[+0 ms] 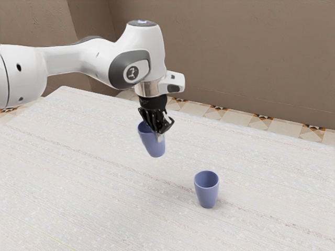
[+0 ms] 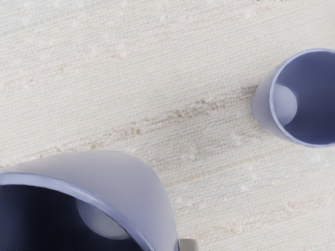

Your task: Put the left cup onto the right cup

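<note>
The jaws are clamped on the rim of the lifted cup, a blue-violet tumbler that hangs in the air well above the pale, woven-looking surface. The lifted cup is tilted, its base swung toward 5 o'clock in the exterior view and its mouth up against the black fingers. The white arm comes in from the exterior view's left and bends down at the wrist over it.

The standing cup, of the same colour and shape, sits upright on the surface with its mouth open upward. In the exterior view it lies at about 4 o'clock from the lifted cup, apart from it and lower; the two do not touch.

In the wrist view the lifted cup looms close under the hand, its dark inside and pale bottom showing, and the standing cup is seen from above, off to one side on the surface, with bare surface between them.
</note>
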